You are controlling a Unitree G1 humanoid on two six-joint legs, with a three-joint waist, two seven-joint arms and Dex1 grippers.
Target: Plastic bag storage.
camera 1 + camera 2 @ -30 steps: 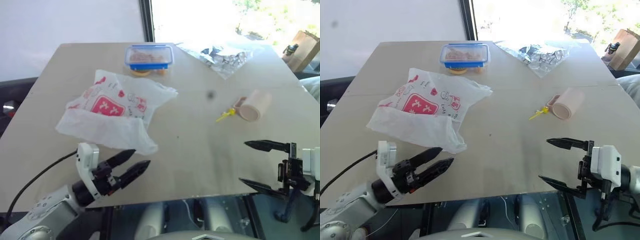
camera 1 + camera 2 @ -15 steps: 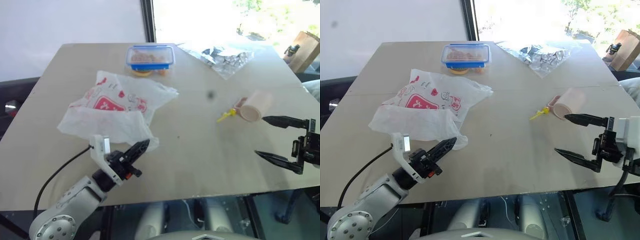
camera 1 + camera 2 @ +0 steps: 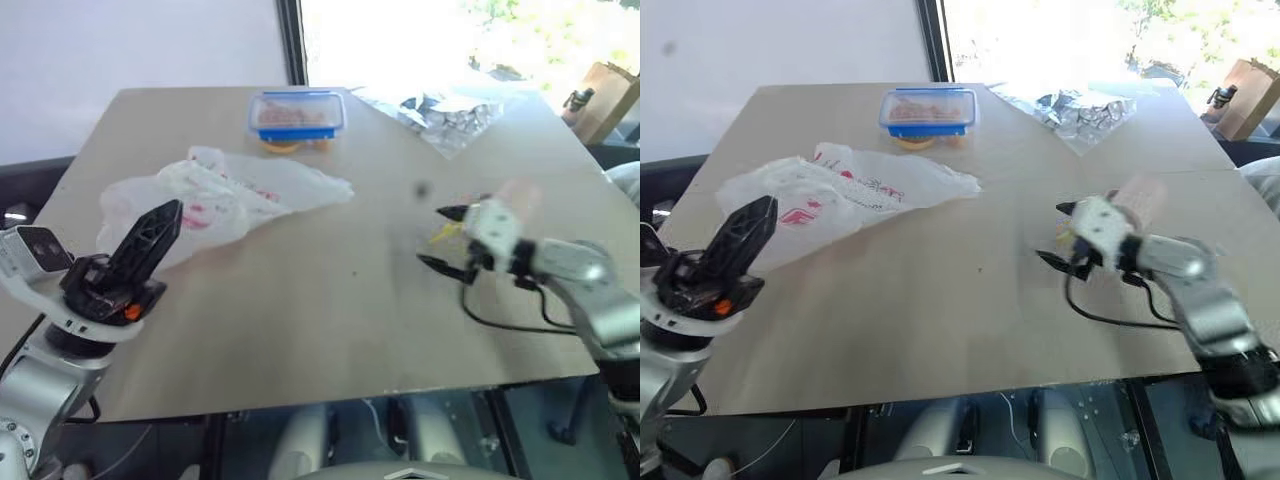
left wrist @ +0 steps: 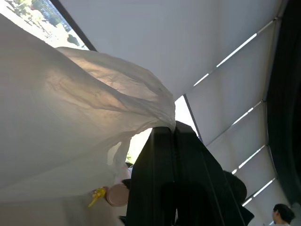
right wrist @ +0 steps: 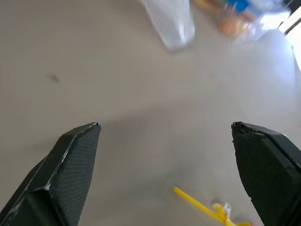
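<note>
Left pincer (image 3: 160,218) clamped on edge of plastic bag (image 3: 235,190), lifted off surface (image 3: 330,320) at near-left; bag's far part rests on surface near food box (image 3: 297,113). Right pincer (image 3: 440,236) apart, empty, beside yellow tie (image 5: 207,209).

The plastic bag (image 3: 215,195) was translucent white with red print. The food box (image 3: 297,113) had a blue lid. The counter (image 3: 330,310) was plain beige.
</note>
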